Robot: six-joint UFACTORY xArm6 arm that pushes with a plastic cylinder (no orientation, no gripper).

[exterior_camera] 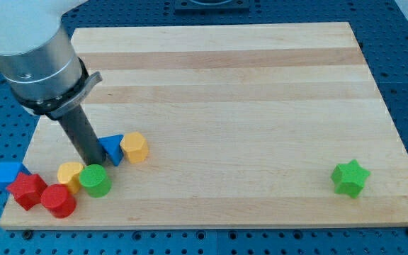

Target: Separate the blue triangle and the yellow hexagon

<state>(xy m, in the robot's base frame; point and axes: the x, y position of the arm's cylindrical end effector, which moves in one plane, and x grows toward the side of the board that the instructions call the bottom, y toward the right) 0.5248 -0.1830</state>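
The blue triangle (113,148) lies near the board's lower left. The yellow hexagon (134,147) sits right against its right side, touching it. My dark rod comes down from the arm at the view's upper left, and my tip (93,161) rests on the board just left of the blue triangle, close to or touching its left edge. The tip stands just above the green cylinder (95,180).
A second yellow block (70,174), the green cylinder, a red cylinder (58,201), a red block (27,190) and a blue block (8,173) cluster at the lower left corner. A green star (350,177) lies at the lower right. The wooden board (246,85) ends near these blocks.
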